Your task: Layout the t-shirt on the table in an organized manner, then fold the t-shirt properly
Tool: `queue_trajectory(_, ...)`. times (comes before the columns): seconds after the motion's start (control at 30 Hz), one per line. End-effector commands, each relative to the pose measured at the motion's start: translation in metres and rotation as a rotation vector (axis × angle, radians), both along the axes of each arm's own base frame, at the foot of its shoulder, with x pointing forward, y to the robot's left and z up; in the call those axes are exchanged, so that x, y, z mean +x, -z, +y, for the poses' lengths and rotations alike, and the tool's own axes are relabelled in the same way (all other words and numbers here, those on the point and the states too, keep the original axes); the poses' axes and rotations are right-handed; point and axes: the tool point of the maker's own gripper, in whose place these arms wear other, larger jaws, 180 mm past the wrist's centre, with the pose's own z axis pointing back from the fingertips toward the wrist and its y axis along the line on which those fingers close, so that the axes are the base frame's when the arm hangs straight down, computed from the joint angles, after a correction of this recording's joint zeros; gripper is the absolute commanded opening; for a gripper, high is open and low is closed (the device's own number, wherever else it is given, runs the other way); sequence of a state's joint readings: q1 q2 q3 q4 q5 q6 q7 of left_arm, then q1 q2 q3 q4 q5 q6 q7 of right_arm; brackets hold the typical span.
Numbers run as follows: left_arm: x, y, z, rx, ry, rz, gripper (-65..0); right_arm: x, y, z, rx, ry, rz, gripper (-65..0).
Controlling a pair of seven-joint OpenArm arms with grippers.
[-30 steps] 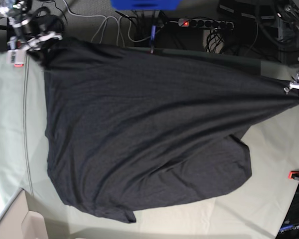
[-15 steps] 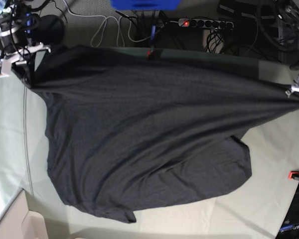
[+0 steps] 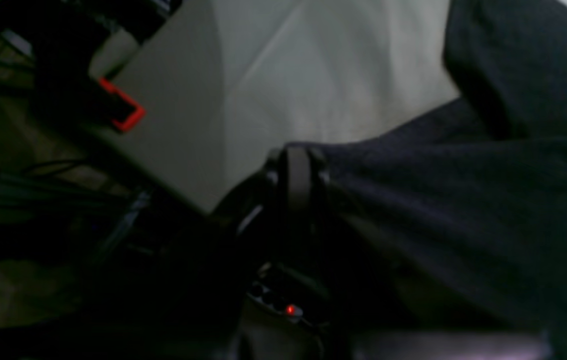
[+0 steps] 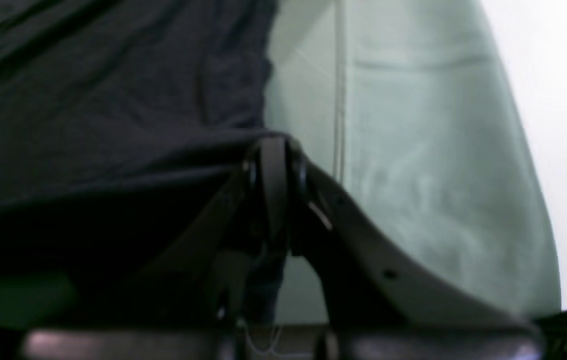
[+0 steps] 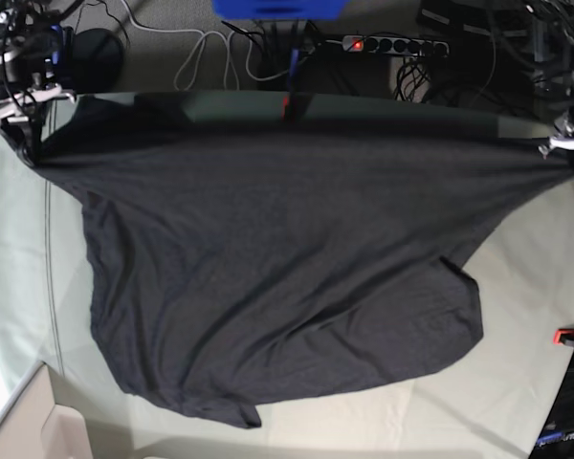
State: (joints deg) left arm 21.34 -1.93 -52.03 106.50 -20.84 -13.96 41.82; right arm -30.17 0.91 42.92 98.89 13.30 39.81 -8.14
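Left gripper [image 5: 566,145]: we have it clamped on one corner of the t-shirt [image 5: 277,268], out at the table's [image 5: 517,382] far right edge.
Right gripper [image 5: 14,115]: pinched tight on the opposite corner, at the far left edge.
T-shirt: stretched taut between us along the far edge, the rest draped across the table's middle.
Why: we judge the tension flattens it for laying out.
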Motion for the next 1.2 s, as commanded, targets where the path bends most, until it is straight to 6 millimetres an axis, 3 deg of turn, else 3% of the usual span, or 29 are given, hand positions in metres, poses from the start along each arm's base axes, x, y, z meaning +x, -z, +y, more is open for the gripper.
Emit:
queue_trajectory(0.0, 0.003, -0.013, 0.005, 0.034, 0.002, -0.036, -64.7, 0.005, -0.013, -0.002, -0.009, -0.006, -0.052, -65.0)
queue_trajectory(0.3, 0.014, -0.020, 0.004, 0.038, 0.008, -0.069, -64.7, 0.006, -0.008, -0.001, 0.002, -0.007, -0.045, -65.0)
queue_trajectory(0.43, 0.034, -0.029, 0.004, 0.031, 0.003, -0.122, -64.7, 0.023, -0.005, -0.004, 0.025, 0.004, -0.076, -65.0)
queue_trajectory(0.63, 0.057, -0.019, 0.005, -0.032, -0.014, -0.155, -64.7, 0.043, 0.003, -0.012, 0.045, -0.005, -0.083, -65.0)
queue_trajectory(0.83, 0.082, 0.005, -0.024, -0.099, 0.069, -0.125, -64.7, 0.064, 0.008, -0.016, 0.082, 0.016, -0.114, -65.0)
queue_trajectory(1.0, 0.109, 0.011, -0.043, -0.148, 0.113, -0.139, -64.7, 0.085, 0.001, -0.017, 0.094, 0.018, -0.157, -65.0)
queue_trajectory(1.17, 0.130, 0.011, -0.048, -0.183, 0.117, -0.161, -64.7, 0.111, 0.005, -0.018, 0.018, -0.002, -0.125, -65.0)
